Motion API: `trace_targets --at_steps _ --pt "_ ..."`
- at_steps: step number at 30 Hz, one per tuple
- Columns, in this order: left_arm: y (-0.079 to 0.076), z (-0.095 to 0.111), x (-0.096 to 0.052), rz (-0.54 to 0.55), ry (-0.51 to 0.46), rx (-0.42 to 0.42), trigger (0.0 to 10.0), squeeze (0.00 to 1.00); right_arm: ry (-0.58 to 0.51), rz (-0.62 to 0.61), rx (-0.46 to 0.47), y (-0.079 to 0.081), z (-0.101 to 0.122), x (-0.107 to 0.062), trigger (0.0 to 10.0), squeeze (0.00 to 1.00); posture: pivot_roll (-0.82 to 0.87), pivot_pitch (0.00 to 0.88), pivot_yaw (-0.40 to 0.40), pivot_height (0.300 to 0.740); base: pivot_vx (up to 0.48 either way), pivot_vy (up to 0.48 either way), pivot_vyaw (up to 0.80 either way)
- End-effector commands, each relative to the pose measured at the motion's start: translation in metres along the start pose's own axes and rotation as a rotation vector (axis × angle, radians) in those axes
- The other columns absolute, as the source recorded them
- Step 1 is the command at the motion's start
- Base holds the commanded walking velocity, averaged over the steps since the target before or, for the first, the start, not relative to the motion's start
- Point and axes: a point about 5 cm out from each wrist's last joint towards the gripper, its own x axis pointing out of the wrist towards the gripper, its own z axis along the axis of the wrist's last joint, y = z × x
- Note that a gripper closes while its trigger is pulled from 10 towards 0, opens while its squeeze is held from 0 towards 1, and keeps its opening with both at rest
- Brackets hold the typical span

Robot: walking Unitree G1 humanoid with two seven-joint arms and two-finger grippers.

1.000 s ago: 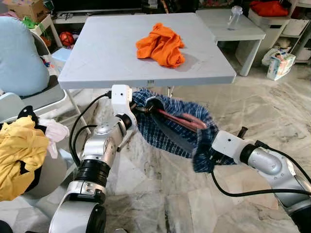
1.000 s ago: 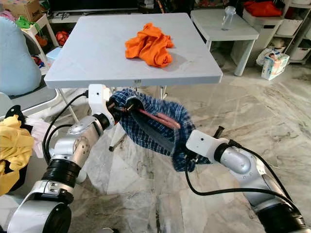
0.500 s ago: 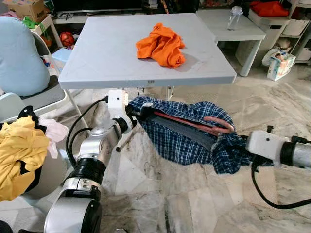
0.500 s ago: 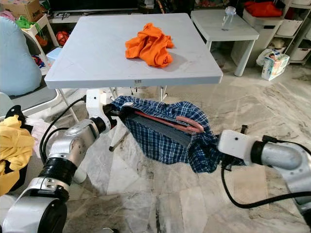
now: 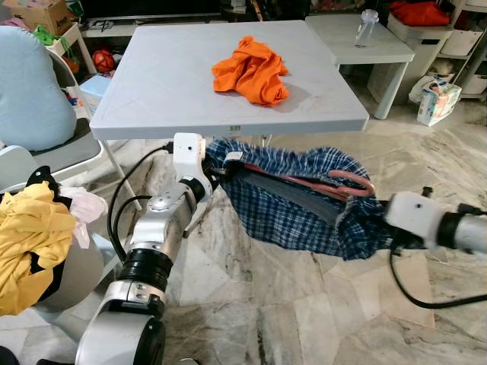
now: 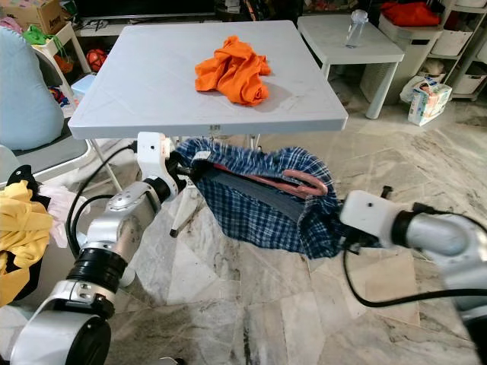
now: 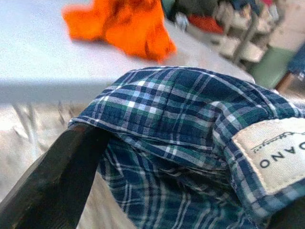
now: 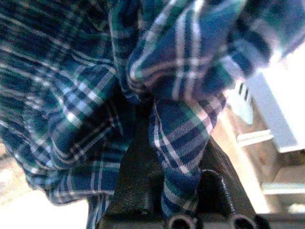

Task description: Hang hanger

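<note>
Here the left gripper (image 5: 221, 169) has its black fingers (image 7: 57, 176) clamped on one end of a blue-green plaid shirt (image 5: 300, 209), w/ the collar and its white label (image 7: 274, 150) draped over them. The right gripper (image 6: 335, 232) pinches the opposite end — in the right wrist view a fold of plaid is squeezed between its fingers (image 8: 138, 176), closed on the cloth.

Between the two grippers the shirt hangs stretched in the air like a shallow sling, just below the front edge of the tabletop (image 5: 167, 84) and above the marble floor (image 5: 266, 304). A pink hanger (image 5: 335, 186) lies inside the shirt's opening, its curved end near the right gripper's side and the rest running back toward the left gripper; how much of it is tucked under fabric can't be told.

Farther out: a crumpled orange garment (image 5: 251, 70) sits on the tabletop, well apart from the shirt. A yellow garment (image 5: 30, 243) is piled at the robot's left, beside a pale blue cushion (image 5: 30, 87) on a chair. A low white side table (image 5: 361, 42) w/ a clear bottle (image 5: 367, 26) on it stands beyond the tabletop — to the robot's right.
</note>
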Motion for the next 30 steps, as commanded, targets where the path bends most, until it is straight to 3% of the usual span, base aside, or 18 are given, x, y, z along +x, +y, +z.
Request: trace_targets --at_steps 1,7,8,13,16,21,25,30 --pt "-0.015 0.009 0.002 -0.050 -0.046 0.035 10.0 0.00 -0.018 -0.020 -0.011 0.003 0.011 0.011 10.0 0.00 0.02 0.054 0.004 0.740 0.000 0.000 0.00" --pt "-0.036 0.009 0.003 -0.110 -0.072 0.078 10.0 0.00 -0.008 -0.040 -0.002 0.021 0.020 0.033 10.0 0.00 0.02 0.052 0.004 0.740 0.000 0.000 0.00" --pt "-0.046 0.007 0.003 -0.140 -0.071 0.107 10.0 0.00 -0.007 -0.043 -0.002 0.028 0.027 0.041 10.0 0.00 0.02 0.050 0.004 0.740 0.000 0.000 0.00" --pt "-0.068 -0.001 0.001 -0.235 -0.059 0.217 10.0 0.00 -0.009 -0.070 0.081 0.038 0.040 0.055 10.0 0.00 0.02 0.049 0.003 0.740 0.000 0.000 0.00" --pt "-0.080 -0.012 -0.004 -0.296 -0.047 0.293 10.0 0.00 0.009 -0.043 0.107 0.051 0.049 0.066 10.0 0.00 0.01 0.047 0.002 0.740 0.000 0.000 0.00" --pt "-0.085 -0.015 -0.007 -0.310 -0.038 0.286 10.0 0.00 0.089 -0.040 0.135 0.059 0.041 0.071 10.0 0.00 0.02 0.047 -0.003 0.740 0.000 0.000 0.00" --pt "-0.090 -0.019 -0.014 -0.330 -0.034 0.270 10.0 0.00 0.159 -0.087 0.289 0.058 0.036 0.079 10.0 0.00 0.02 0.046 -0.006 0.740 0.000 0.000 0.00" --pt "-0.092 -0.012 -0.016 -0.335 -0.057 0.200 10.0 0.00 0.227 -0.154 0.346 0.052 0.026 0.082 10.0 0.00 0.03 0.048 -0.011 0.740 0.000 0.000 0.00"
